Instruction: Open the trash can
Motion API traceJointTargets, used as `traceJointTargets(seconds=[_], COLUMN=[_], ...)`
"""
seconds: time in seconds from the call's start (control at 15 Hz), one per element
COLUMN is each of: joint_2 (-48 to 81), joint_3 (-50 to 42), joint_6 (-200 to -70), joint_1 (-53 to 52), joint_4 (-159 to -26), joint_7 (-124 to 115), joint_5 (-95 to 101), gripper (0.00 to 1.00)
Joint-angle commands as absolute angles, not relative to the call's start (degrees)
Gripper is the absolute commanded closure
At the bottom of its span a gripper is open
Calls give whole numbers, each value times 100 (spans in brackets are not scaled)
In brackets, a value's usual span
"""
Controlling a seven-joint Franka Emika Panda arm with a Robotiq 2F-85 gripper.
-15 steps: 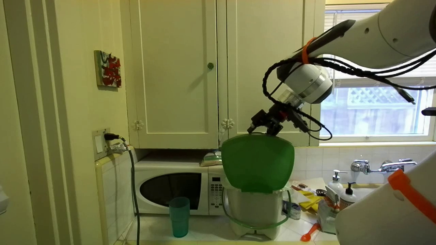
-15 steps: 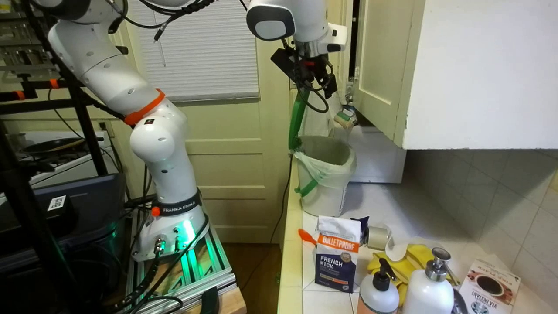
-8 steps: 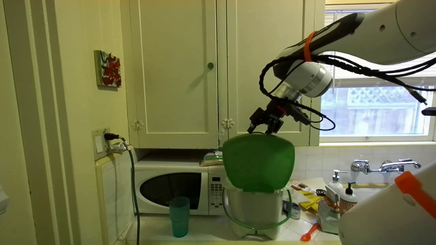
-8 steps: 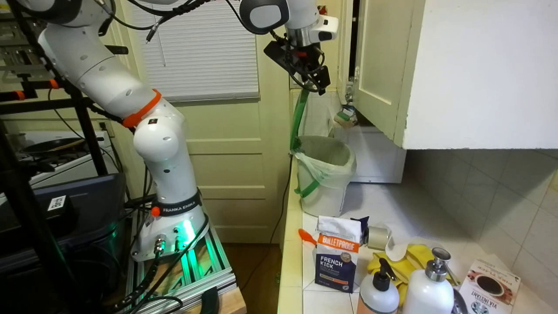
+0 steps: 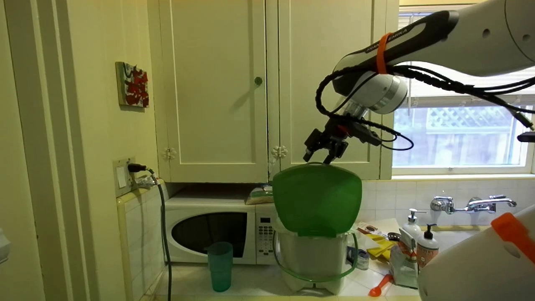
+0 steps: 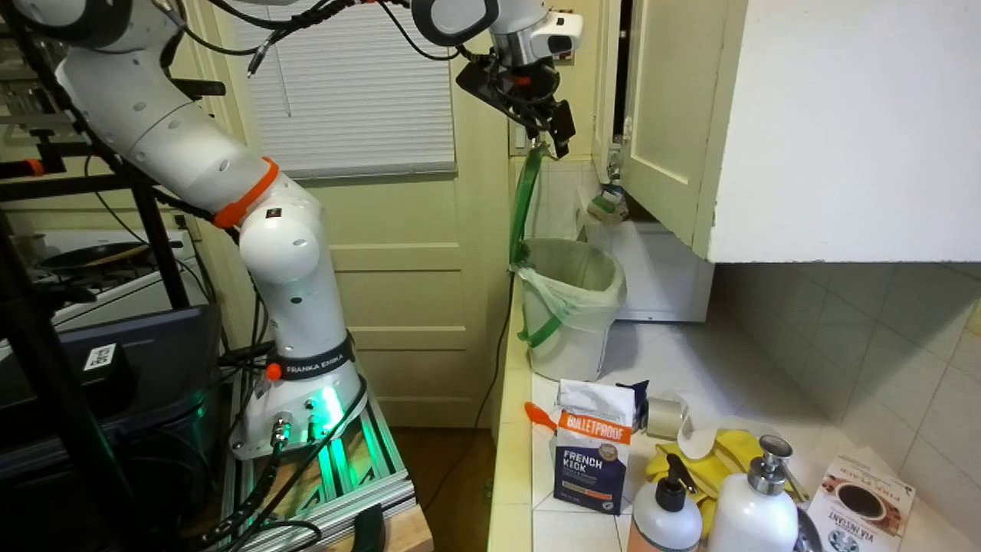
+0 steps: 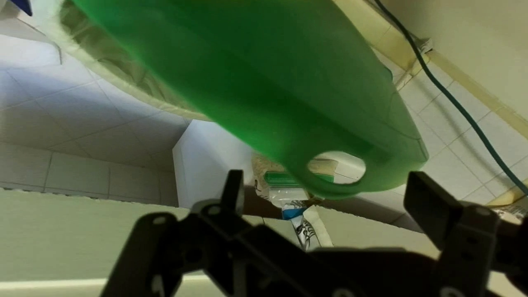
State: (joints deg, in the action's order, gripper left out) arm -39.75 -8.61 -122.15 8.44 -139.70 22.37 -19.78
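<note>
The trash can (image 6: pixel 567 341) stands on the tiled counter (image 6: pixel 690 368), near the white microwave (image 5: pixel 220 228), and its green lid (image 5: pixel 317 198) is up on edge, leaving the lined mouth (image 6: pixel 575 264) bare below. Right at the lid's top edge hangs the gripper (image 5: pixel 317 159), its fingers (image 7: pixel 234 187) spread well apart and pinching nothing that I can make out. So the lid lies just below the fingertips, its long axis nearly upright but leaning a little over the mouth; in the wrist view its looped tip (image 7: pixel 338 192) shows between the two fingers. Whether either one brushes that loop, I can't tell. I'd call the opening all but done. The move that's wanted, to my mind, is up and clear along that axis; a sideways drift might catch the loop, and with that lean the lid could fall back.
</note>
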Motion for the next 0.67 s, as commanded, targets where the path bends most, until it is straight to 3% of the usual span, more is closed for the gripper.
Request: traceJointTargets(seconds=[0.0, 0.6], joint_2=[-4171, -4068], joint_3=[-784, -789], joint_6=[-12246, -11325], joint_1=[796, 797], joint_4=[-13967, -13214], joint_7=[1688, 890], joint_5=[-1350, -476], gripper=[0, 0])
